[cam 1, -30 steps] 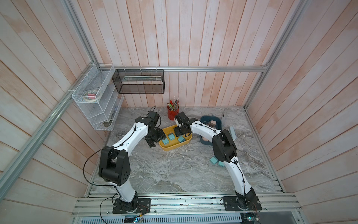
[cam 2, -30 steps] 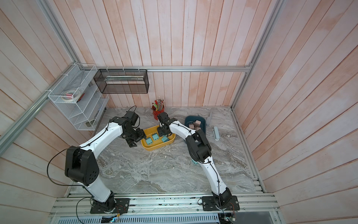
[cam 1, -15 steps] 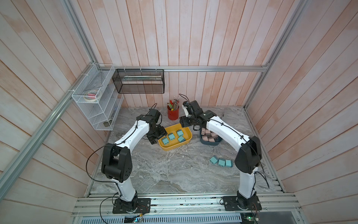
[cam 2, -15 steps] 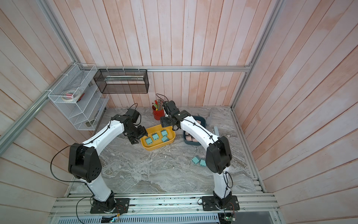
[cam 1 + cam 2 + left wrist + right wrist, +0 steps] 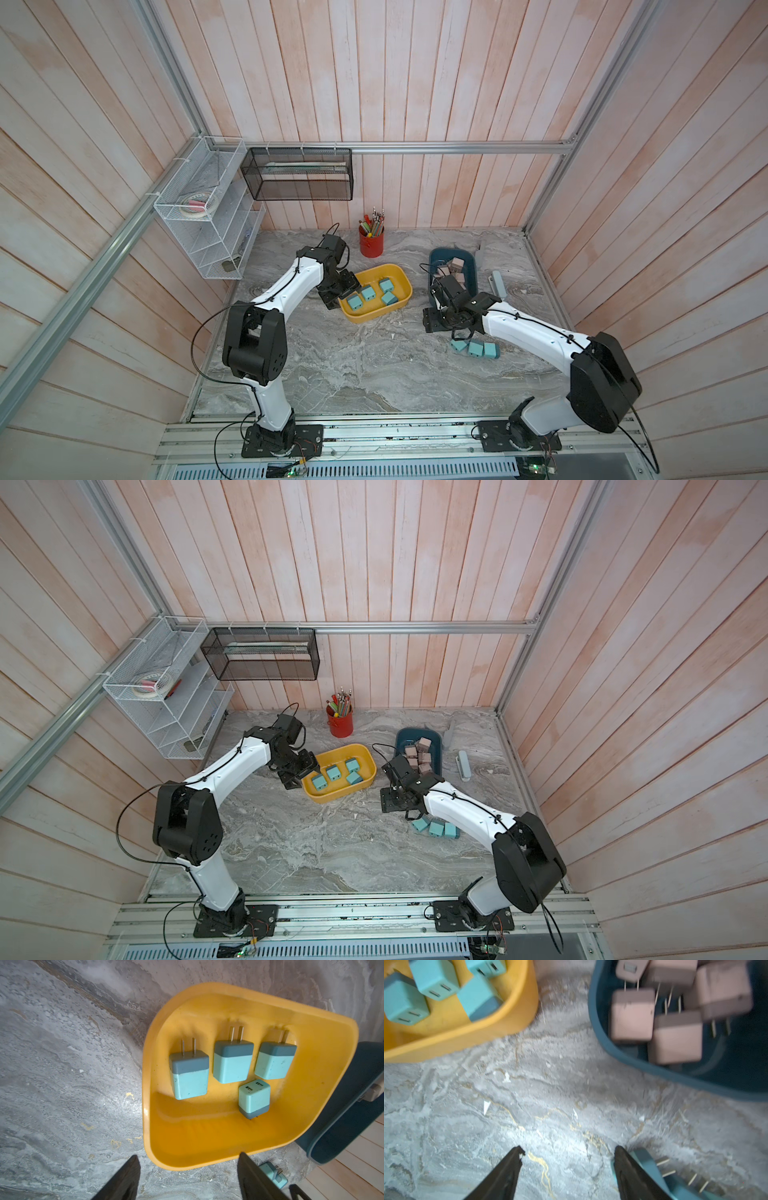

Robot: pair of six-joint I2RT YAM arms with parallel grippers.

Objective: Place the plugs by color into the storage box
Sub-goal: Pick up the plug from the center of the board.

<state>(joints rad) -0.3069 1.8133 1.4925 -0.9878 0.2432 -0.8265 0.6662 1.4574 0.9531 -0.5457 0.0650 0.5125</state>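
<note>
The left arm [image 5: 286, 291] runs on a diagonal from its base at the front up toward the back of the table [image 5: 353, 374]. Its wrist is bent down, so the left gripper [image 5: 188, 1156] sits right at the left end of the yellow tray [image 5: 361, 318]. The fingers are spread apart with nothing pinched between them, and the wrist view looks past them straight into the tray. Can't tell if they actually touch the rim. Inside are four teal plugs [image 5: 230, 1064], three in a row with prongs pointing the same way and one flipped around. The right arm [image 5: 528, 328] is folded low, with its big black elbow out on the right and the white forearm reaching back toward the middle. The right gripper [image 5: 568, 1148] points down at bare marble between the two trays, near the front end of the blue tray [image 5: 469, 270]. Its fingers are apart too and hold nothing. Three loose teal plugs [image 5: 473, 348] lie in a little cluster on the table just beside that forearm, and in the wrist view one fingertip sits right next to one of them. The pinkish-brown plugs [image 5: 631, 1014] are piled in the blue tray. The right wrist view is kinda blurry.
</note>
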